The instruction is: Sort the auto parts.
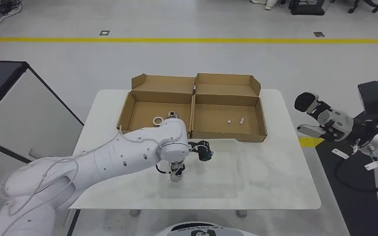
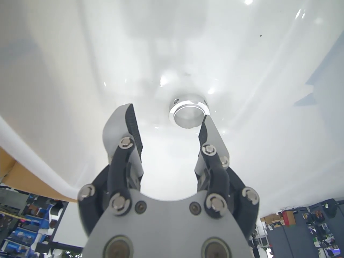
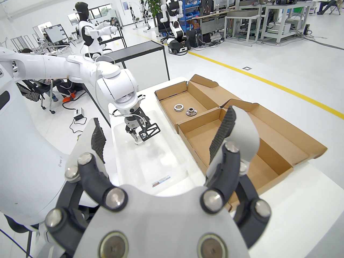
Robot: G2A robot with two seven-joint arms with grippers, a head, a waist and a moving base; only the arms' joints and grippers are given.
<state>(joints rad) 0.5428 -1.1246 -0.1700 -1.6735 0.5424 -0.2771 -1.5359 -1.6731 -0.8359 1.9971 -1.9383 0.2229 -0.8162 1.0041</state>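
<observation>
Silver ring (image 2: 189, 110) lies by one fingertip (image 2: 209, 133) of the spread left tool (image 2: 168, 124); right tool (image 3: 164, 119) likewise apart.

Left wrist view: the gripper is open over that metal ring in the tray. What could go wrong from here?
1. The metal ring lies close to one finger of the left gripper, not centred; closing may knock it aside.
2. The ring is smooth and the white tray glossy, so it could slide or slip from the grip.
3. A low carry might clip the cardboard box wall.
</observation>
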